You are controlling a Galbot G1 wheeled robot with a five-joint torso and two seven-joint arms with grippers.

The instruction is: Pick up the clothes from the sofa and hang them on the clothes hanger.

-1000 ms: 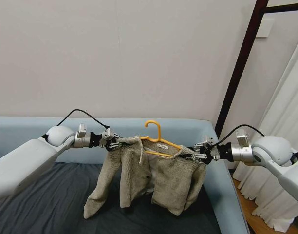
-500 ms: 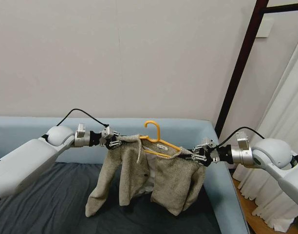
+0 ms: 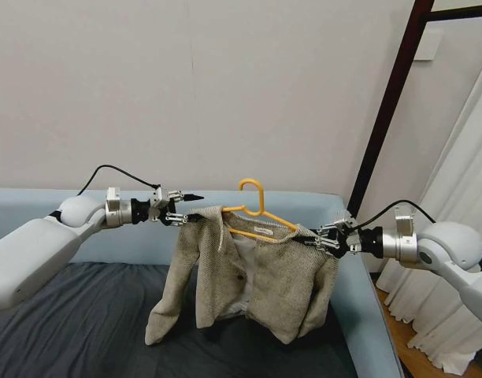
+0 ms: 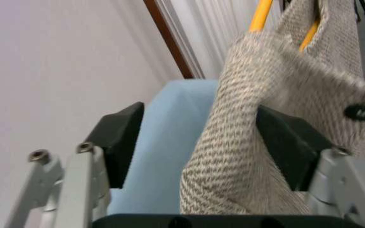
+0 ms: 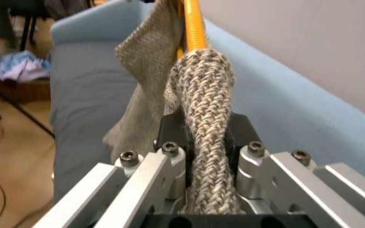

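A beige knit cardigan [image 3: 253, 276] hangs on an orange hanger [image 3: 255, 206] above the sofa. My right gripper [image 3: 329, 239] is shut on the cardigan's right shoulder and the hanger end beneath it; the right wrist view shows the knit [image 5: 205, 80] bunched between the jaws over the orange hanger bar [image 5: 194, 23]. At the other shoulder my left gripper [image 3: 190, 206] is open. In the left wrist view its black pads [image 4: 122, 137] stand wide apart, with the cardigan's edge [image 4: 246, 142] hanging loose between them.
The light blue sofa [image 3: 36, 205] has a dark grey seat [image 3: 68, 323] below the cardigan. A dark brown rack post [image 3: 391, 102] slants up at the right, with a white curtain [image 3: 461, 197] beyond it. A plain wall stands behind.
My left gripper has opened, let go of the cardigan's shoulder and drawn back a little to the left. The hanger and cardigan have risen slightly, still held by the right gripper.
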